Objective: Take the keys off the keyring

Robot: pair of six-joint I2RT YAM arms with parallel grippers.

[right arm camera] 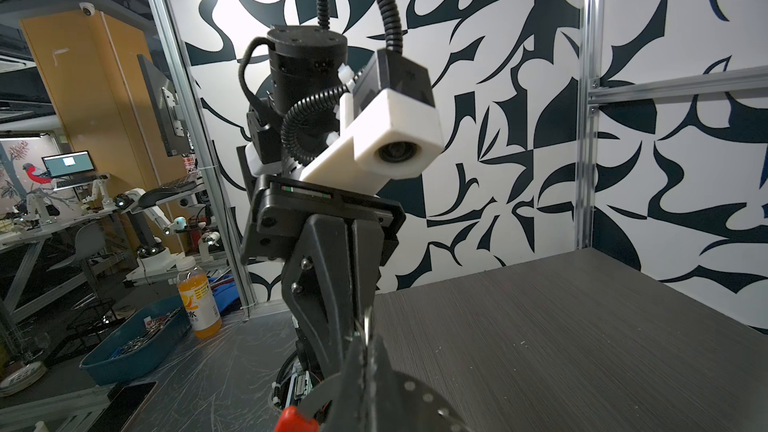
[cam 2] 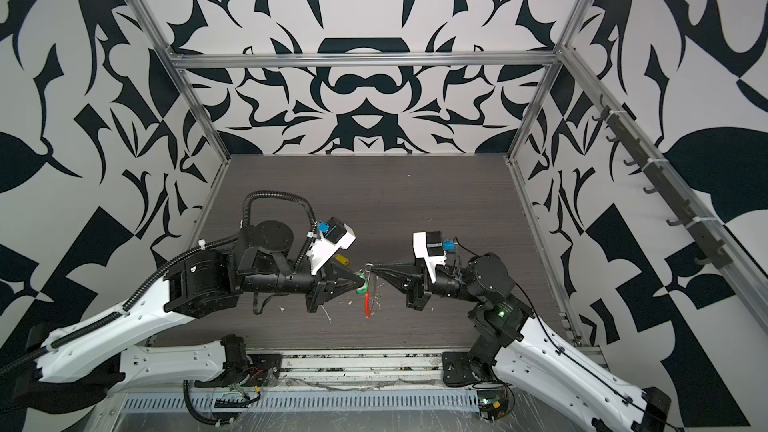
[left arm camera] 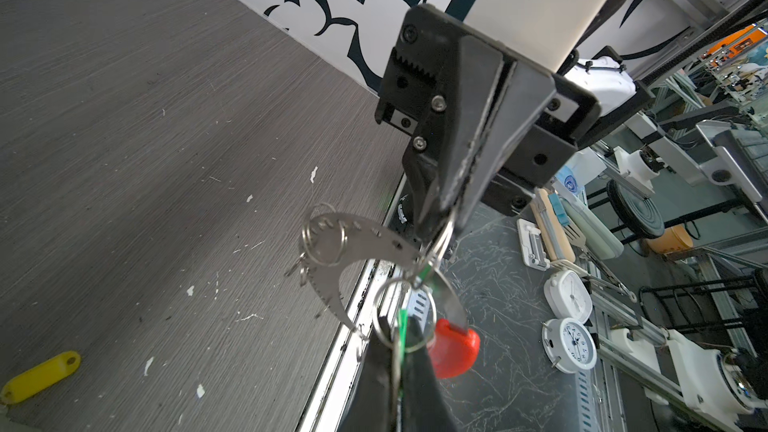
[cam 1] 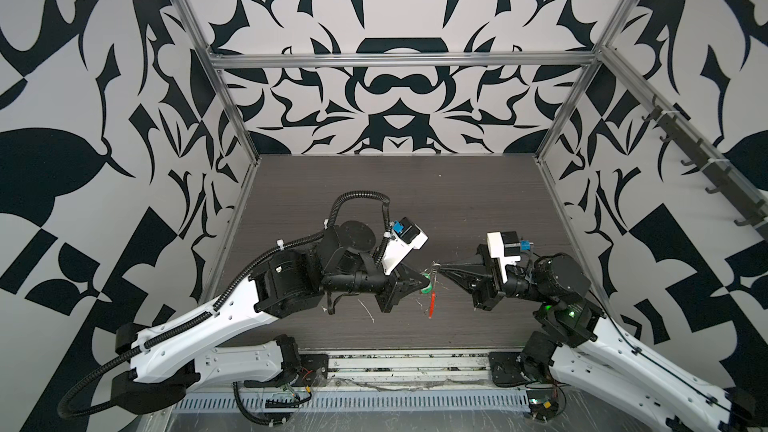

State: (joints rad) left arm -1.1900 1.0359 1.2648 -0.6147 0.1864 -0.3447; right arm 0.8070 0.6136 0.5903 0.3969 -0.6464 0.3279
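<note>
In both top views the two arms meet tip to tip above the table. The left gripper is pinched shut on the green key. The right gripper is closed on the keyring, whose red sleeve hangs below. I judge this a brace-and-pull hold – one claw anchors the ring so the other can draw the key along it.

In a top view the yellow key lies on the table behind the left arm, apart from the ring, so it looks already freed.

The left wrist view shows the right gripper with its jaws together on the keyring's upper end. The ring appears here as a curved, holed silver band with small split rings on it. The green key sits edge-on between the left claw's own fingers, its split ring seemingly threaded on the band.

The right wrist view shows only the band and sleeve – the green key is hidden.
</note>
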